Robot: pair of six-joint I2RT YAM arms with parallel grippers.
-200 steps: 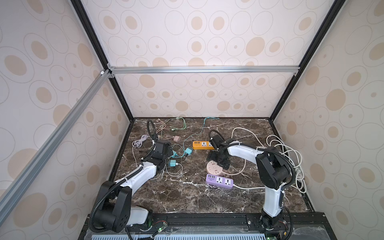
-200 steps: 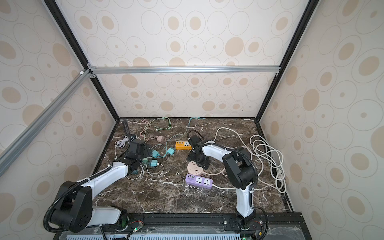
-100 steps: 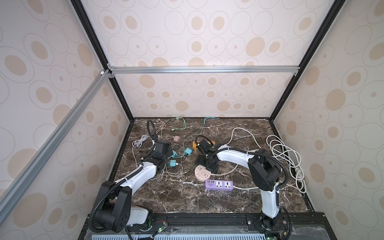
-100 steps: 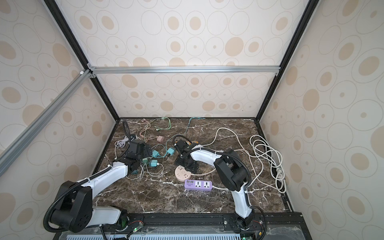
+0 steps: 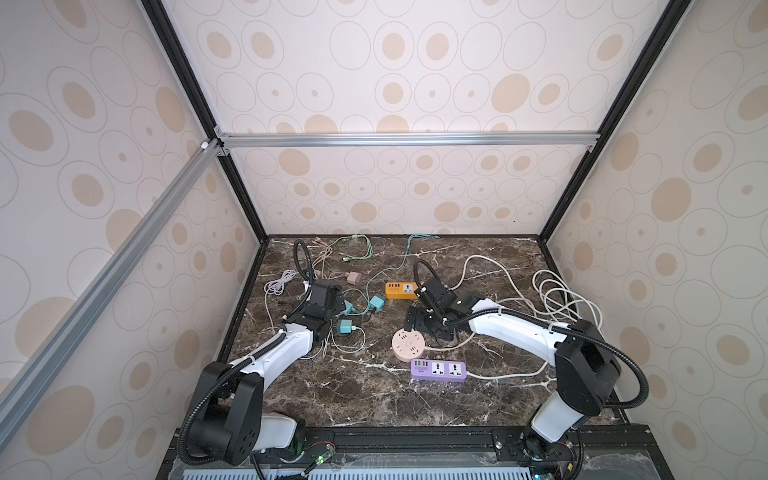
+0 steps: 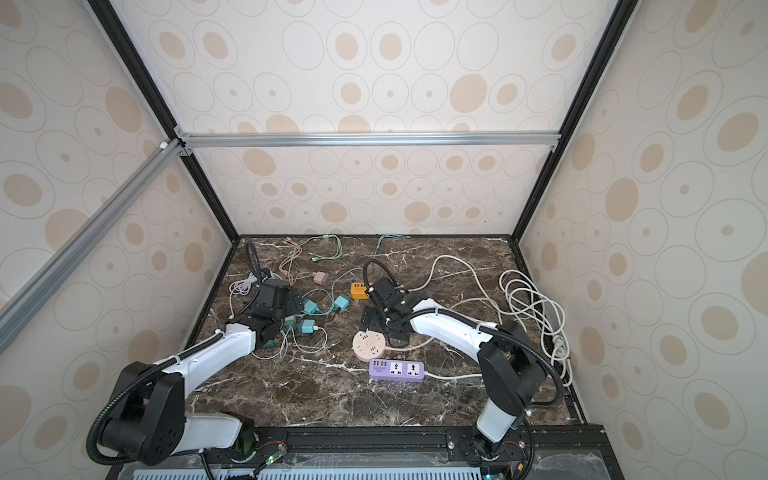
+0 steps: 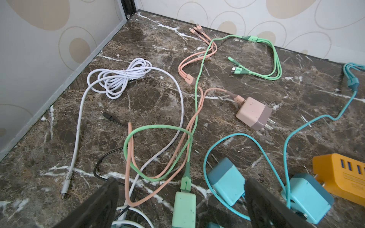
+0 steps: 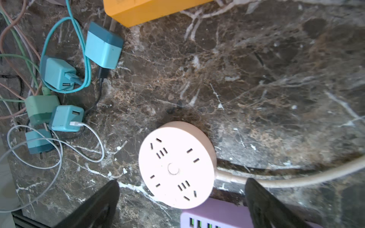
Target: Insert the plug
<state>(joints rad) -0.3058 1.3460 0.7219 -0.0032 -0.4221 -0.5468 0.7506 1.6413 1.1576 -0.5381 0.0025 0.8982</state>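
Observation:
Several charger plugs lie in a tangle of cables at the left. A green plug [image 7: 184, 205] sits between the wide-apart fingers of my left gripper [image 7: 181, 182], untouched, with a teal plug [image 7: 225, 181] beside one finger. In both top views the left gripper [image 5: 330, 311] [image 6: 286, 309] hovers over that cluster. My right gripper [image 8: 181, 181] is open above the rim of a round pink socket [image 8: 175, 165]. From above, the right gripper [image 5: 428, 330] sits just behind the round socket [image 5: 408, 345].
A purple power strip [image 5: 438, 369] lies just in front of the round socket and an orange one [image 5: 401, 290] behind it. A pink plug [image 7: 253, 113] and loose cables lie toward the back left. Coiled white cord [image 5: 561, 295] sits at the right wall.
The right gripper swept left, pushing the round socket left and toward the front, then drew back slightly. The purple strip straightened and shifted forward. The left arm has not moved.

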